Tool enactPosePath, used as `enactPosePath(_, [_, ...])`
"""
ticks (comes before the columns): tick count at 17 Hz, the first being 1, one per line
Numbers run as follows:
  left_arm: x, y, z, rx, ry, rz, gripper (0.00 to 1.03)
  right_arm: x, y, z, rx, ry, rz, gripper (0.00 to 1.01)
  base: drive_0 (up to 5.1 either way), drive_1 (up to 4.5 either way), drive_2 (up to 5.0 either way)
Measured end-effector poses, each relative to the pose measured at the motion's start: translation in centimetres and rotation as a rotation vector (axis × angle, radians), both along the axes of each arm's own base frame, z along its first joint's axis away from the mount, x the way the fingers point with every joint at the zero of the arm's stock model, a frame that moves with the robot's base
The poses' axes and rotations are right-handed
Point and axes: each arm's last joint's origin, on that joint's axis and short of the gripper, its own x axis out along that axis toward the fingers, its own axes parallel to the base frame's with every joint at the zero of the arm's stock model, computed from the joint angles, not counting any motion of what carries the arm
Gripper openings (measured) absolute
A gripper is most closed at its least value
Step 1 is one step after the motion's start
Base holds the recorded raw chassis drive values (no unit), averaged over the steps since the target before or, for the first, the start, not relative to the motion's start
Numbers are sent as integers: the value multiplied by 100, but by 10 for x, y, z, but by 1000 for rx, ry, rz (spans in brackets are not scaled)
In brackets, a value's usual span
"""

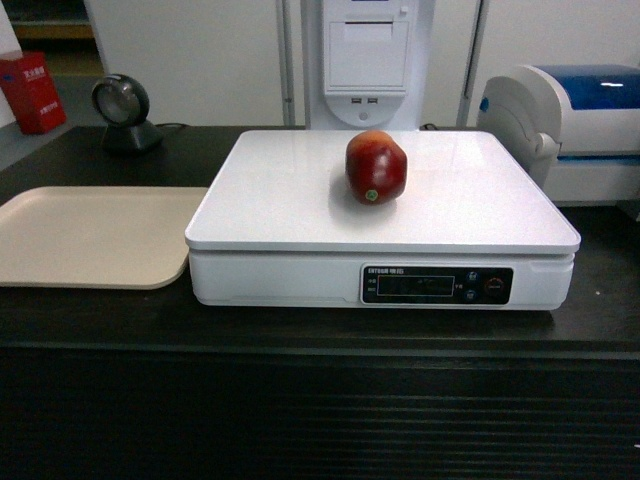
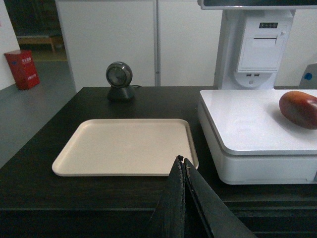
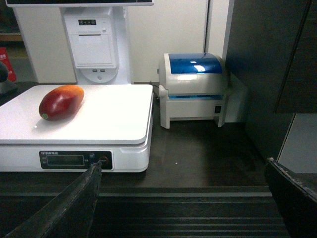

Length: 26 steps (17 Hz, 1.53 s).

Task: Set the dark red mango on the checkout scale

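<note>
Dark red mango (image 1: 376,167) lying on its side on the white platter of the scale (image 1: 300,215), a little toward the far edge and near the middle left to right, green stem spot facing the near side. Touched by nothing; free of both arms. Scale standing on the black checkout counter (image 1: 320,330), display strip facing the near edge.

Left gripper (image 2: 181,161) seen in its wrist view low at the near edge of the counter, jaws pressed together, nothing between them, tips just in front of the beige tray (image 2: 124,146). Right gripper (image 3: 181,171) seen in its wrist view spread wide, one finger at the lower left, the other at the lower right, nothing in the gap; placed near the counter's front edge, right of the scale and well apart from the fruit.

Judged step: placement done, arms drawn clear of the platter. Little left beyond keeping both arms away from the scale so no weight gets added and the fruit does not get nudged into a roll.

Also noted: blue-and-white printer (image 3: 195,87) right of the scale, round black scanner (image 2: 119,79) at the far left, white terminal post (image 1: 367,60) behind the scale, red box (image 1: 32,92) far left.
</note>
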Motion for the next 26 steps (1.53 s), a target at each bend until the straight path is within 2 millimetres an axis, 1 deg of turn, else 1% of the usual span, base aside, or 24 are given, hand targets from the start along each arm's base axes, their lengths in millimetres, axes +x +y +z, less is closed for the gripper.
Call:
enactPosePath(10, [-12, 0, -1, 0, 9, 0, 2, 0, 0, 0, 0, 0, 0, 98, 0, 0, 0])
enactPosePath(12, [-20, 0, -7, 0, 53, -2, 2, 0, 0, 0, 0, 0, 0, 98, 0, 0, 0])
enactPosePath(13, [-22, 0, -2, 1, -4, -2, 2, 0, 0, 0, 0, 0, 0, 98, 0, 0, 0])
enactPosePath(16, [-22, 0, -4, 2, 12, -1, 2, 0, 0, 0, 0, 1, 0, 98, 0, 0, 0])
enactPosePath(17, [-22, 0, -4, 2, 17, -1, 3, 0, 0, 0, 0, 0, 0, 98, 0, 0, 0])
enactPosePath(18, [-22, 0, -4, 2, 16, -1, 16, 0, 0, 0, 0, 0, 0, 98, 0, 0, 0])
enactPosePath(20, [-22, 0, -4, 2, 17, -1, 36, 0, 0, 0, 0, 0, 0, 98, 0, 0, 0])
enactPosePath(22, [-22, 0, -4, 2, 16, -1, 59, 0, 0, 0, 0, 0, 0, 98, 0, 0, 0])
enactPosePath(24, [-22, 0, -4, 2, 16, -1, 79, 0, 0, 0, 0, 0, 0, 98, 0, 0, 0])
enactPosePath(25, [-22, 0, -4, 2, 16, -1, 91, 0, 0, 0, 0, 0, 0, 98, 0, 0, 0])
enactPosePath(26, [-22, 0, -4, 3, 16, -1, 100, 0, 0, 0, 0, 0, 0, 98, 0, 0, 0])
